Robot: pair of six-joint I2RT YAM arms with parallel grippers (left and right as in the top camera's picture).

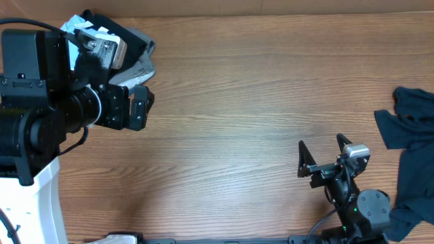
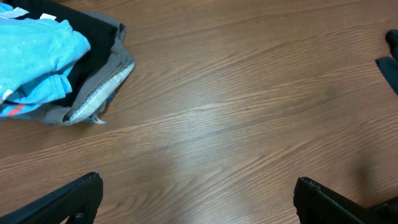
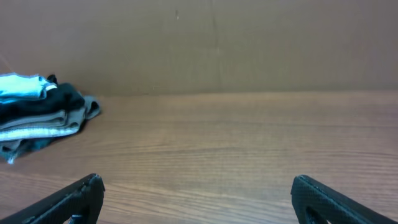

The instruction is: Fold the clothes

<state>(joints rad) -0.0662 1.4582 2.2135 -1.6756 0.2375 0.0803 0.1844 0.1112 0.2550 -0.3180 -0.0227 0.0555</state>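
Both grippers stand wide open with nothing between their fingers. In its own wrist view the left gripper [image 2: 198,193] faces bare wood of the table [image 1: 237,88], its two black fingertips spread toward the lower corners of the picture. The right gripper [image 1: 320,142] sits at about 3 to 4 o'clock on the table in the overhead view, fingers splayed and pointing toward 12 o'clock, apart from any cloth.

A pile of clothes [image 1: 135,44] lies at about 10 o'clock on the table, partly hidden under the left arm in the overhead view. Seen from the left wrist, a light blue shirt [image 2: 37,50] is bunched on top. A black garment [image 2: 99,40] lies under it, and a grey garment [image 2: 112,78] with a pale ribbed edge is at the bottom, all touching. A navy garment [image 1: 413,149] lies crumpled on its own at 3 to 4 o'clock, cut off by the right edge of the overhead view. It is just beside the right arm's base and well apart from the pile.
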